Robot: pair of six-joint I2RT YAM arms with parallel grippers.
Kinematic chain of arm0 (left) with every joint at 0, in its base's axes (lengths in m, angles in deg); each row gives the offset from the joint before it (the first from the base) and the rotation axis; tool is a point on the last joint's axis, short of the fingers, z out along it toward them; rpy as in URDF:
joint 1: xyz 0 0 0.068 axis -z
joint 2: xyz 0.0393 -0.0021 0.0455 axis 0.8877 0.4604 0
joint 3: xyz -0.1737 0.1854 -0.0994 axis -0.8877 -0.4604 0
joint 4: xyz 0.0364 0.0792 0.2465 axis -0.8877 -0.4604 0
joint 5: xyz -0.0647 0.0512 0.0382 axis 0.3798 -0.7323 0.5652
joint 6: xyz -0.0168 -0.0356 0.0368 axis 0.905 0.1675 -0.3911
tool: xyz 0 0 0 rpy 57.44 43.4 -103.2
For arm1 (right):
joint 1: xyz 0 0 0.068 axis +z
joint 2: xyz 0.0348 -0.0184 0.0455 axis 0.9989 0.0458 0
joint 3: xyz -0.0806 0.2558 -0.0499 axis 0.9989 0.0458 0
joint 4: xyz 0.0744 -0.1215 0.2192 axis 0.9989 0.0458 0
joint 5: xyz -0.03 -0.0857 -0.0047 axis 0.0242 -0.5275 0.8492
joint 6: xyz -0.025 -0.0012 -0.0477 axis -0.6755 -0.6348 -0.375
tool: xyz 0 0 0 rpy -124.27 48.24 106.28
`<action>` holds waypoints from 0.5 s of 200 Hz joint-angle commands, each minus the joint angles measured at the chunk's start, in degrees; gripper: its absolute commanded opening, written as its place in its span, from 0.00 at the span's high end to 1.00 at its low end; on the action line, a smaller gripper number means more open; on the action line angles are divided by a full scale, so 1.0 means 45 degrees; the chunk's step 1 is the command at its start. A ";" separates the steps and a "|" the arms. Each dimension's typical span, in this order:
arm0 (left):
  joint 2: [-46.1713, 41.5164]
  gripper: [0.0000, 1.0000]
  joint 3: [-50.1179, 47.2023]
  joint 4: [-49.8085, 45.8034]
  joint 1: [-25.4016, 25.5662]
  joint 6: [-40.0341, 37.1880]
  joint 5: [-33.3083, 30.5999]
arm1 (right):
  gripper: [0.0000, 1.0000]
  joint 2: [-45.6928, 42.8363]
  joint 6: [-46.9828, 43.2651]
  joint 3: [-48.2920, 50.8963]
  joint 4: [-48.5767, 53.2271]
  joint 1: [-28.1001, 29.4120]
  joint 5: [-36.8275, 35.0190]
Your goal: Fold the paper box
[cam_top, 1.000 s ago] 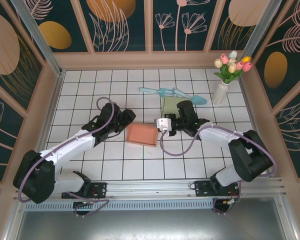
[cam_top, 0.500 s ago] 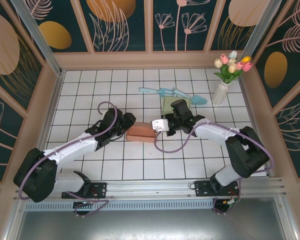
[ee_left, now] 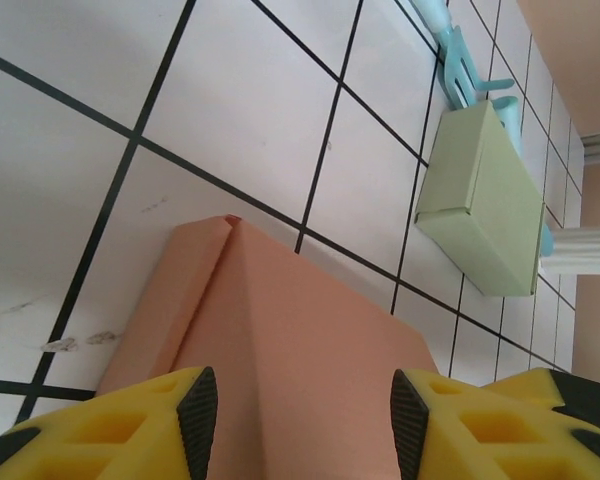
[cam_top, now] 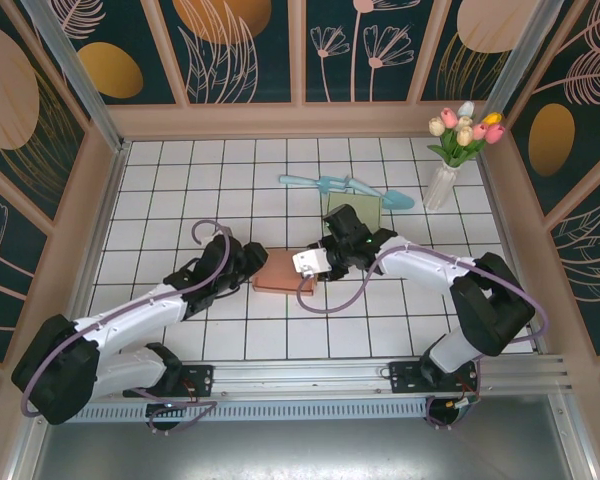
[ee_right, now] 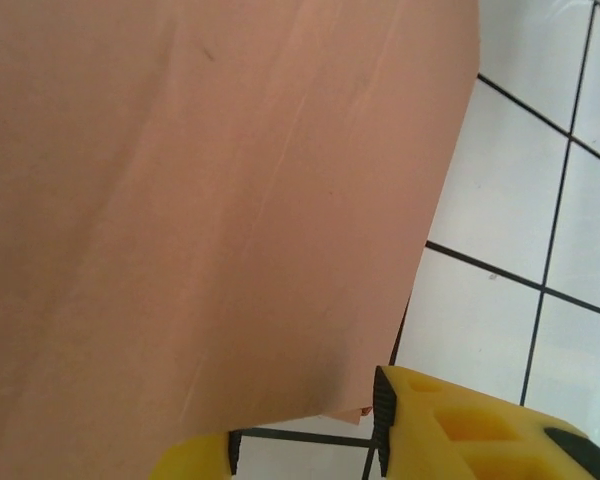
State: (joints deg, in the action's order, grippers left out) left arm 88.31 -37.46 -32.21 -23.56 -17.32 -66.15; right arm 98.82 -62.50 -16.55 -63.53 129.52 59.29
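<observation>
White tiles ruled in black cover the table (cam_top: 170, 180), with flowered panels standing round it. The left gripper (ee_left: 302, 425) has its yellow fingers parted and clamping nothing. The salmon paper box (ee_left: 280, 340) lies flat on the tiles under them and runs past both pads. The right gripper (ee_right: 305, 450) sits at the box's opposite end, pads apart too, with bare tile showing between them. The loose edge of a salmon panel hangs just above that gap, unpinched. From overhead the box lies between the two grippers near the table's middle, with a green box (cam_top: 352, 208) close behind it and teal utensils (cam_top: 345, 186) farther back.

The step in hand looks like working a panel over from both ends. To do it well, I judge, the left fingers should pin the base so it cannot slide, while the right takes the free panel close to its crease and turns it slowly — thin card is likely to buckle if grabbed mid-sheet or dragged sideways.
</observation>
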 commanded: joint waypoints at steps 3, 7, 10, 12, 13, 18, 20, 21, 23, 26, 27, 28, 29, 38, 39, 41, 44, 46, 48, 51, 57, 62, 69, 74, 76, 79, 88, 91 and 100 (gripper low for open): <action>-0.0176 0.49 -0.0563 0.0459 0.0097 0.0110 -0.0065 | 0.53 -0.0464 -0.0151 -0.0480 0.1791 0.0193 -0.1176; -0.0178 0.49 -0.0614 0.0496 0.0097 0.0110 -0.0038 | 0.51 -0.0577 -0.0128 -0.0482 0.1948 0.0220 -0.1295; -0.0178 0.49 -0.0641 0.0521 0.0083 0.0125 -0.0029 | 0.49 -0.0669 -0.0113 -0.0479 0.2082 0.0220 -0.1376; -0.0178 0.49 -0.0665 0.0533 0.0094 0.0127 -0.0028 | 0.48 -0.0738 -0.0108 -0.0483 0.2175 0.0217 -0.1426; -0.0178 0.49 -0.0676 0.0539 0.0095 0.0137 -0.0018 | 0.48 -0.0773 -0.0107 -0.0483 0.2223 0.0220 -0.1440; -0.0193 0.49 -0.0729 0.0556 0.0097 0.0146 -0.0026 | 0.47 -0.0936 -0.0105 -0.0484 0.2459 0.0223 -0.1471; -0.0197 0.49 -0.0751 0.0576 0.0107 0.0171 -0.0022 | 0.46 -0.1040 -0.0106 -0.0474 0.2552 0.0223 -0.1469; -0.0197 0.49 -0.0757 0.0589 0.0102 0.0169 -0.0025 | 0.46 -0.1070 -0.0106 -0.0459 0.2587 0.0223 -0.1472; -0.0208 0.49 -0.0787 0.0599 0.0098 0.0196 -0.0027 | 0.46 -0.1151 -0.0106 -0.0458 0.2648 0.0223 -0.1464; -0.0216 0.49 -0.0826 0.0644 0.0085 0.0214 0.0000 | 0.45 -0.1285 -0.0123 -0.0427 0.2748 0.0220 -0.1432; -0.0217 0.49 -0.0844 0.0652 0.0091 0.0220 0.0006 | 0.45 -0.1349 -0.0124 -0.0416 0.2773 0.0222 -0.1424; -0.0227 0.49 -0.0863 0.0676 0.0084 0.0232 0.0009 | 0.45 -0.1390 -0.0125 -0.0421 0.2795 0.0222 -0.1410; -0.0232 0.49 -0.0862 0.0688 0.0091 0.0238 0.0020 | 0.45 -0.1431 -0.0125 -0.0413 0.2807 0.0223 -0.1403; -0.0266 0.49 -0.0987 0.0823 0.0089 0.0333 0.0069 | 0.44 -0.1896 -0.0034 -0.0379 0.2885 0.0252 -0.1189; -0.0271 0.49 -0.1002 0.0830 0.0084 0.0328 0.0080 | 0.44 -0.1957 -0.0011 -0.0383 0.2881 0.0257 -0.1166; -0.0280 0.49 -0.1014 0.0850 0.0104 0.0343 0.0112 | 0.44 -0.2052 0.0064 -0.0395 0.2882 0.0261 -0.1095; -0.0277 0.49 -0.1032 0.0856 0.0098 0.0350 0.0100 | 0.44 -0.2218 0.0160 -0.0419 0.2906 0.0252 -0.0975; -0.0286 0.49 -0.1046 0.0856 0.0097 0.0359 0.0102 | 0.44 -0.2317 0.0244 -0.0438 0.2933 0.0260 -0.0891; -0.0293 0.49 -0.1045 0.0842 0.0087 0.0371 0.0093 | 0.44 -0.2420 0.0324 -0.0463 0.2974 0.0261 -0.0801; -0.0310 0.49 -0.1073 0.0837 0.0106 0.0375 0.0076 | 0.44 -0.2579 0.0458 -0.0523 0.3016 0.0262 -0.0653; -0.0348 0.49 -0.1113 0.0827 0.0103 0.0368 0.0044 | 0.44 -0.2882 0.0805 -0.0604 0.3042 0.0259 -0.0412; -0.0382 0.49 -0.1159 0.0818 0.0098 0.0374 0.0009 | 0.44 -0.3144 0.1135 -0.0644 0.2988 0.0262 -0.0251; -0.0441 0.49 -0.1228 0.0834 0.0112 0.0408 -0.0029 | 0.44 -0.3571 0.1618 -0.0688 0.2876 0.0262 -0.0007; -0.0486 0.49 -0.1282 0.0851 0.0101 0.0430 -0.0064 | 0.44 -0.3883 0.2029 -0.0683 0.2701 0.0263 0.0222; -0.0504 0.49 -0.1319 0.0855 0.0098 0.0437 -0.0071 | 0.44 -0.4052 0.2220 -0.0651 0.2579 0.0262 0.0302; -0.0520 0.49 -0.1356 0.0871 0.0102 0.0452 -0.0081 | 0.44 -0.4272 0.2590 -0.0575 0.2309 0.0264 0.0417; -0.0574 0.49 -0.1473 0.0961 0.0089 0.0512 -0.0086 | 0.44 -0.4963 0.3974 -0.0256 0.1163 0.0277 0.0522; -0.0579 0.49 -0.1512 0.0999 0.0096 0.0512 -0.0076 | 0.45 -0.5191 0.4657 -0.0089 0.0631 0.0291 0.0477; -0.0588 0.49 -0.1609 0.1084 0.0105 0.0528 -0.0046 | 0.44 -0.5856 0.7414 0.0337 -0.1155 0.0349 0.0111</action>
State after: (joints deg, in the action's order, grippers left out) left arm 86.63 -43.08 -29.45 -23.56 -16.16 -66.11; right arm 79.11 -52.12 -17.45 -55.34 130.35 58.37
